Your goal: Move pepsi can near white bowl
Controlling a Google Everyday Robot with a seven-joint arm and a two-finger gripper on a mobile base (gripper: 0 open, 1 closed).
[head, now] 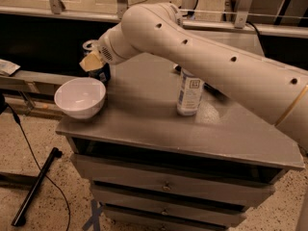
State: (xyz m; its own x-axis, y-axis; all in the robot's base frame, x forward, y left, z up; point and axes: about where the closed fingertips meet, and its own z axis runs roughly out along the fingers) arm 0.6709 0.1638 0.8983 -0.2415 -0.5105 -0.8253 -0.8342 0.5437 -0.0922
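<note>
The pepsi can is a small dark blue can standing on the grey cabinet top at its back left corner. Its upper part is hidden by my gripper. The white bowl sits just in front and to the left of the can, almost touching it, at the cabinet's left edge. My gripper is at the can's top, with a tan pad showing on the side towards the camera. My white arm reaches in from the right across the back of the cabinet.
A clear plastic water bottle with a white label stands upright at the cabinet's middle, under my arm. The cabinet has drawers below. A black pole lies on the speckled floor at the left. A dark rail runs behind.
</note>
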